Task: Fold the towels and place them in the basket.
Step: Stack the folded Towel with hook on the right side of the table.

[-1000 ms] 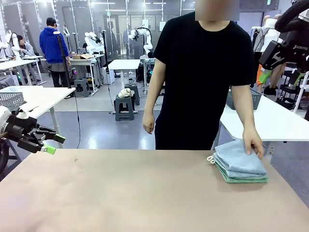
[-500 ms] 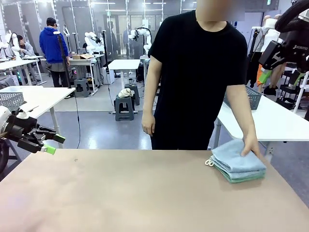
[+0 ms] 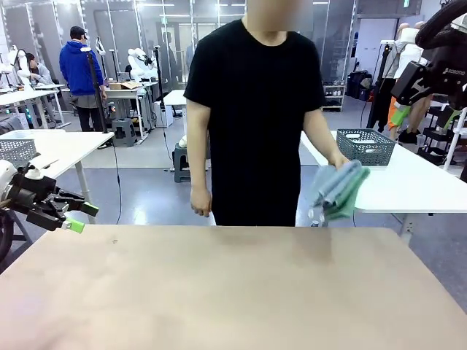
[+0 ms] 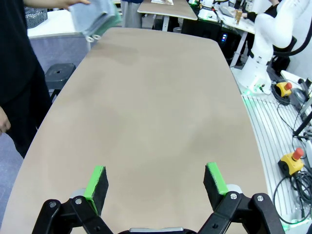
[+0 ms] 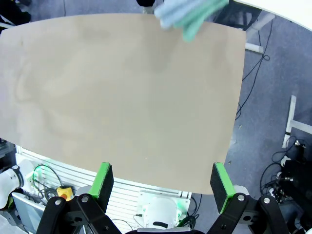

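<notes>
At the far left of the front view the left tool [image 3: 79, 216] hangs off the edge of the bench [image 3: 219, 292], its black fingers with green pads spread wide and holding nothing. The bench top is a smooth, matt beige slab with rounded corners. Right of centre, the person's hand [image 3: 337, 162] lifts the towels [image 3: 337, 191] above the far edge: soft terry, grey-blue over mint green, folded together and blurred. The right tool [image 5: 160, 181] is high above the bench, jaws fully apart and holding nothing.
</notes>
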Available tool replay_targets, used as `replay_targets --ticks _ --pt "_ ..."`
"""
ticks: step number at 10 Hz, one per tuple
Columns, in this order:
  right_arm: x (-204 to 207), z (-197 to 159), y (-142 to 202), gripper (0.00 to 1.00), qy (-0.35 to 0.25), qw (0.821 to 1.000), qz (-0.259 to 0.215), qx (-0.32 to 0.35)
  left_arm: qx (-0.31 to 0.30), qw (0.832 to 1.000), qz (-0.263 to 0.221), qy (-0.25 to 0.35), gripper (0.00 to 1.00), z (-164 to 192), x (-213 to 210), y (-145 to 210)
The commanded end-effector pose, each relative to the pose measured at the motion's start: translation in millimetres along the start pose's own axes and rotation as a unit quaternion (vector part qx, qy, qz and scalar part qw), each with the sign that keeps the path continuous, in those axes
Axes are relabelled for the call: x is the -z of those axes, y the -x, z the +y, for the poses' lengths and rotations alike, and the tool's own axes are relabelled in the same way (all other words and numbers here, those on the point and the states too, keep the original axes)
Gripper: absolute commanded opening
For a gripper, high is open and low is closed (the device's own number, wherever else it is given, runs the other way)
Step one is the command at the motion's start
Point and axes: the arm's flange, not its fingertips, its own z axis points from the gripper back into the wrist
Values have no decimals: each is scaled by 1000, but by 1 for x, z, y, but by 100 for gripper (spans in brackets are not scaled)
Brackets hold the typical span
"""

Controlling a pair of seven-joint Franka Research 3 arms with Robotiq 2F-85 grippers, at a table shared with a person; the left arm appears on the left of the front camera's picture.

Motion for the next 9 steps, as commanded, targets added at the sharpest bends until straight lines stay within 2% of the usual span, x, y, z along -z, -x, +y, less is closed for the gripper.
replay_targets --ticks 1,9 --pt "-1 -1 -2 100 1 1000 -1 1 1 1000 1 -2 100 -3 -1 -1" --pt "-1 -1 -2 100 1 1000 -1 1 1 1000 1 -2 100 -3 -1 -1"
